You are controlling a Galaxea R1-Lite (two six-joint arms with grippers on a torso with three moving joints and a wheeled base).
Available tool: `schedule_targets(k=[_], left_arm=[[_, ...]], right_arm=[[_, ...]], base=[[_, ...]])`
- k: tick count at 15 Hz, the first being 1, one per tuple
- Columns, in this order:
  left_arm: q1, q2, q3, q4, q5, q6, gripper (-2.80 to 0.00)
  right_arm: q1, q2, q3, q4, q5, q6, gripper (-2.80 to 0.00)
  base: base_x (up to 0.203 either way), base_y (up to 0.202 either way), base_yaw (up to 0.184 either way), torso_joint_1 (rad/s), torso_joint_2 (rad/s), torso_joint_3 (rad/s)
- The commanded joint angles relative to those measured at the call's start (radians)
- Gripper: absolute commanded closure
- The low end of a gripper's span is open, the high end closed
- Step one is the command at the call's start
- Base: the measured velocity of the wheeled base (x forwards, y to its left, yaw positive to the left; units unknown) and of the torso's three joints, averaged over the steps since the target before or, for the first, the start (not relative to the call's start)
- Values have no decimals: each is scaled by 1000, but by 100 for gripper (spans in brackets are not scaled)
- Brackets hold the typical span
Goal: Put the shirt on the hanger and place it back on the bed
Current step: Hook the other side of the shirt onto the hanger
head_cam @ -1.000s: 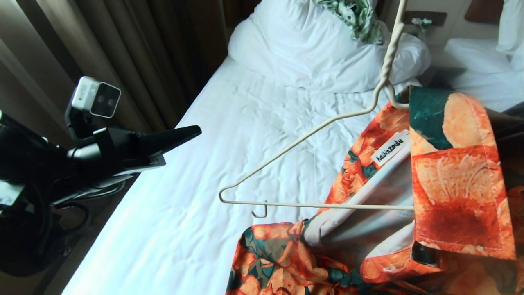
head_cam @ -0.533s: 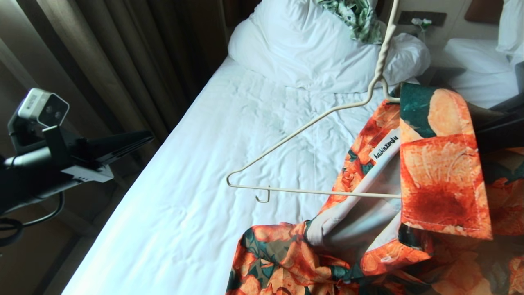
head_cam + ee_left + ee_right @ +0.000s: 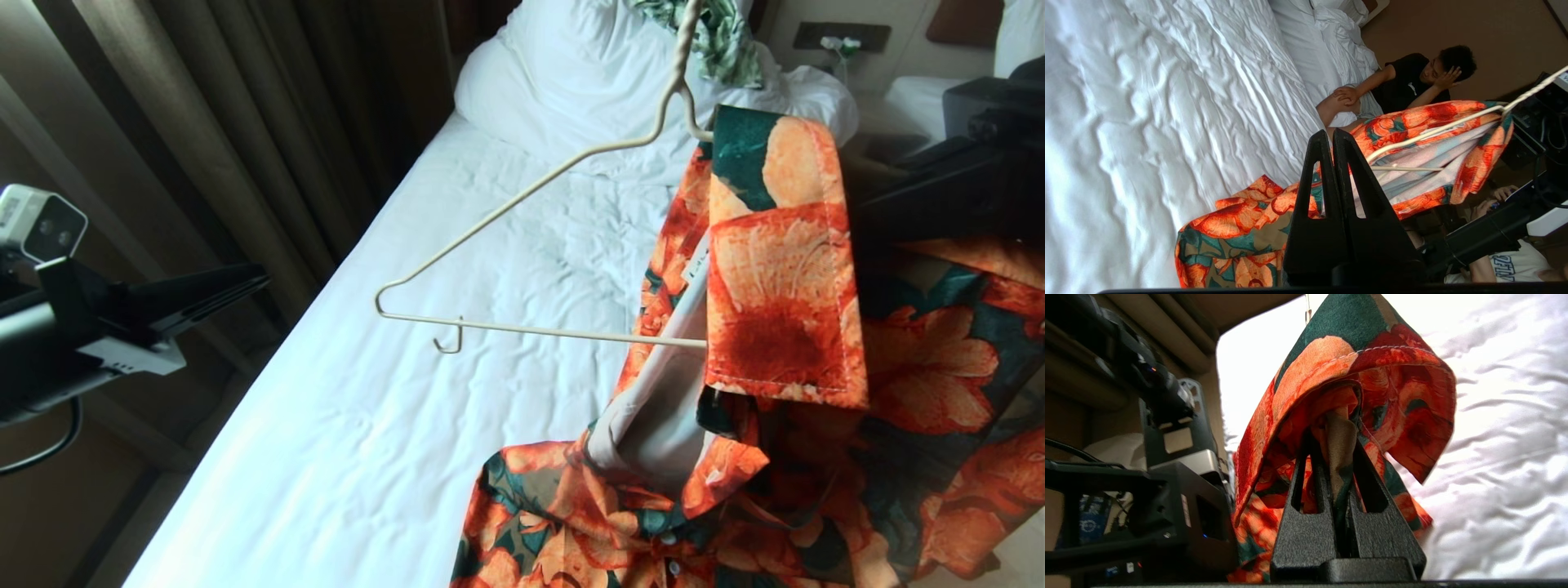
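White sheet lies open left of the shirt and hanger.

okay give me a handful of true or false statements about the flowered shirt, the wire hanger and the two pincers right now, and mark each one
1. The right pincer is shut on the shirt. True.
2. The left pincer grips the hanger. False: it is shut on nothing, off the left side of the bed, apart from the hanger.
3. Both hanger shoulders are inside the shirt. False: only one end is covered; the other end sticks out bare.
4. The shirt's lower part rests on the white sheet. True.
5. The hanger lies flat on the bed. False: it is held up above it.
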Motion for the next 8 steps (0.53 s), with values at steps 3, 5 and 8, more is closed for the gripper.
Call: schedule_targets(k=[3, 5, 8], left_arm=[[1, 6, 2, -6, -6, -5, 0], [-1, 4, 6, -5, -8, -5, 0], [-20, 7, 3, -3, -18, -7, 0]], right_arm=[[91, 1, -9, -23, -11, 46, 0], [33, 2, 24, -22, -8, 48, 0], [-106, -4, 112, -23, 14, 44, 0]], base=[[0, 0, 0, 0, 0, 0], [0, 0, 0, 0, 0, 0], [0, 0, 0, 0, 0, 0]])
